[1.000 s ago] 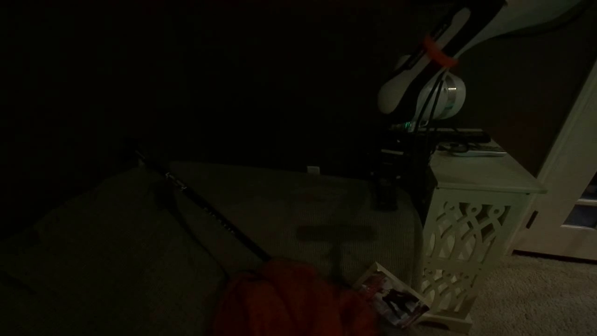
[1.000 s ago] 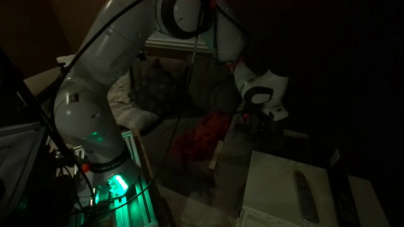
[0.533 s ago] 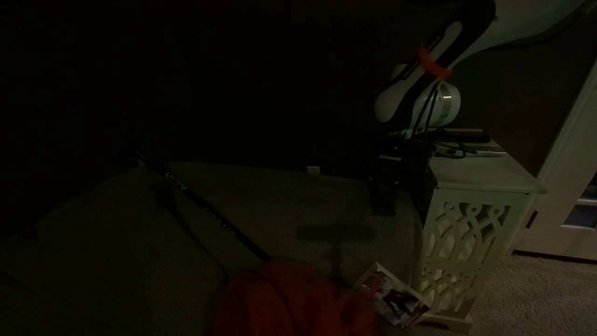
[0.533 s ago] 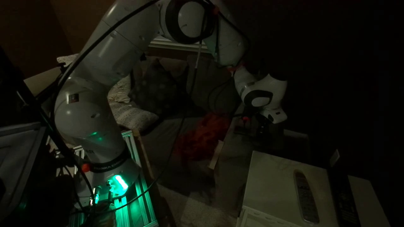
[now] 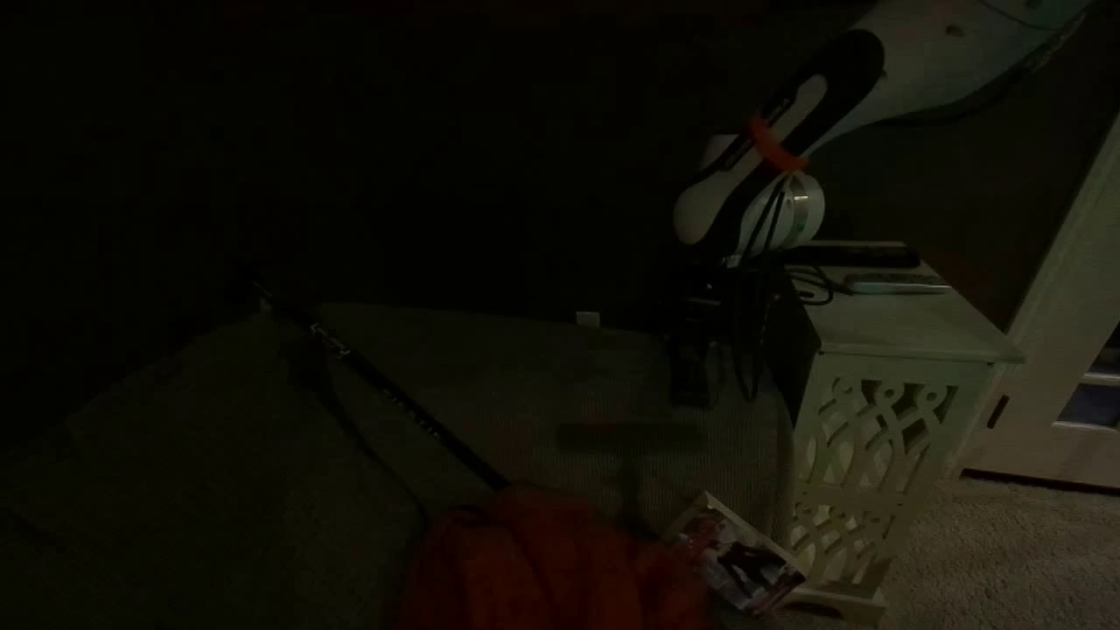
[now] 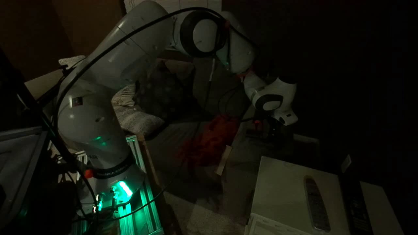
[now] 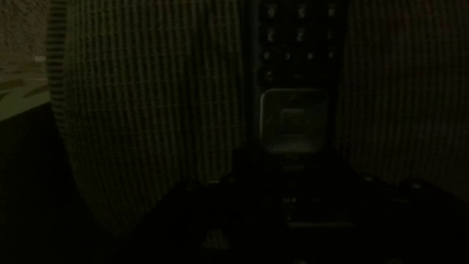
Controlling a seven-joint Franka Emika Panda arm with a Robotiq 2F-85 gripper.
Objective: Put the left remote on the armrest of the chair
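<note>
The scene is very dark. My gripper [image 5: 696,328] is above the armrest of the grey-green chair [image 5: 516,385]; it also shows in an exterior view [image 6: 268,129]. It is shut on a long black remote [image 5: 689,385], whose number keys and square silver pad show in the wrist view [image 7: 295,121]. The jaws [image 7: 289,167] are dark there, one at each side of the remote. The ribbed fabric of the chair [image 7: 146,91] lies under the remote. I cannot tell whether the remote touches it.
A white lattice-sided table [image 5: 910,328] stands beside the armrest, with a grey remote [image 6: 316,205] and a black remote [image 6: 357,205] on it. A red cloth [image 5: 542,560], a picture-covered box [image 5: 739,560] and a black pole [image 5: 411,411] are on the chair. Cables hang by the gripper.
In an exterior view, my arm and gripper have moved left and slightly down with the black remote, away from the white table. The other objects have not moved.
</note>
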